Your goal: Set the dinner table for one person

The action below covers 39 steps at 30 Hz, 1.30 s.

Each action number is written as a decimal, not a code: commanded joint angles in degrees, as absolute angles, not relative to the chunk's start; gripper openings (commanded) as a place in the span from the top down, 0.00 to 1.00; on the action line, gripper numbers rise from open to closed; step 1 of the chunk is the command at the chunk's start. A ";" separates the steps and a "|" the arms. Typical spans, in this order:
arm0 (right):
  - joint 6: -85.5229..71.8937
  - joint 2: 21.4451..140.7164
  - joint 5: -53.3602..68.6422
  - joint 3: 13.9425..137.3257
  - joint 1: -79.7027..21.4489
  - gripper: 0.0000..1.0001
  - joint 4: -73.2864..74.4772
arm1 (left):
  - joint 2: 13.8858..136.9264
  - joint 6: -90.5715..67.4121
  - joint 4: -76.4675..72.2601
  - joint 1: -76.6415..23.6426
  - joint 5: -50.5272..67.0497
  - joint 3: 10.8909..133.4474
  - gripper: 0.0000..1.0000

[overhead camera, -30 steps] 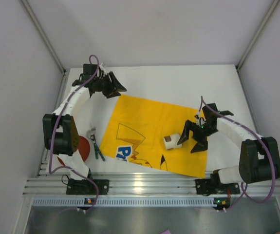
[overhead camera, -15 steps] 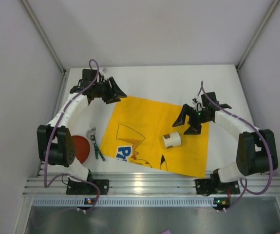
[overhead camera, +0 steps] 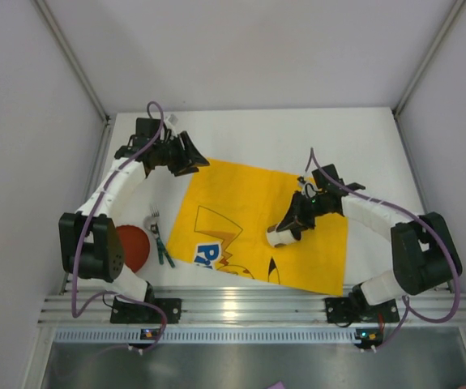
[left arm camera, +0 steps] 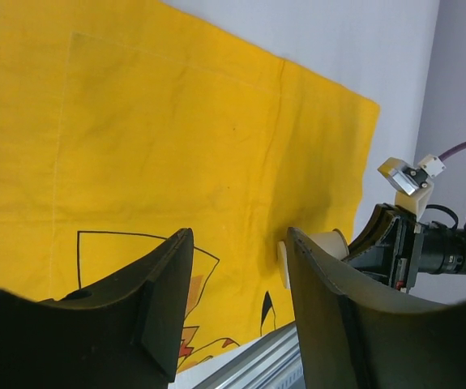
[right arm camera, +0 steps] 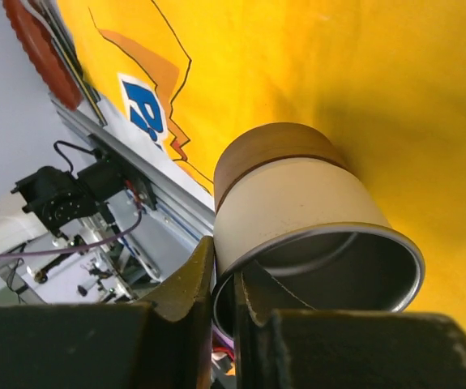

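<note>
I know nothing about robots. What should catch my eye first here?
The bright yellow cartoon-printed cloth is spread across the middle of the white table. On it, the right gripper pinches the rim of a white cup lying on its side, while the left gripper hangs open by the cloth's far left corner.

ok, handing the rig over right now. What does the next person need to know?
Left gripper: jaws open, empty, over the far left corner of the yellow cloth.
Right gripper: jaws shut on the rim of the cup, which is tipped on its side over the cloth's right part.
Red plate, fork and green-handled utensil lie on the table left of the cloth; the left arm partly hides the plate.
Done: cloth spread, cup gripped.
Left, probably: stand the cup upright, then place plate and cutlery.
</note>
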<state>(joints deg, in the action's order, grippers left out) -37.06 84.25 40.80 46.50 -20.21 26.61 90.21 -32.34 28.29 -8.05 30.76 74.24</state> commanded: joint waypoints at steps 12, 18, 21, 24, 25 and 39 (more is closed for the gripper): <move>-23.56 85.51 13.20 82.06 -20.22 1.00 58.42 | 92.11 -32.43 24.17 -8.09 29.53 74.70 0.46; -21.80 92.71 0.29 88.93 -17.41 1.00 63.54 | 93.43 -32.00 23.99 -8.00 28.30 75.32 0.46; -21.80 94.30 -3.94 90.61 -14.60 1.00 63.72 | 93.78 -31.38 25.56 -8.09 26.20 76.37 0.46; -21.09 97.20 -7.46 91.66 -12.66 1.00 63.81 | 93.87 -30.15 27.24 -8.00 24.53 77.69 0.46; -20.92 98.69 -7.82 91.76 -12.40 1.00 63.81 | 93.69 -29.19 28.46 -8.00 24.09 77.87 0.46; -23.38 109.68 -6.95 89.74 -12.65 1.00 55.12 | 88.07 -24.44 30.93 -7.38 20.21 72.16 0.46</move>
<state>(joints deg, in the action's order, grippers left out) -22.15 108.51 -7.90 89.67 -12.10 59.86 90.83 -26.33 30.81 -7.84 20.88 72.86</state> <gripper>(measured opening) 0.089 0.543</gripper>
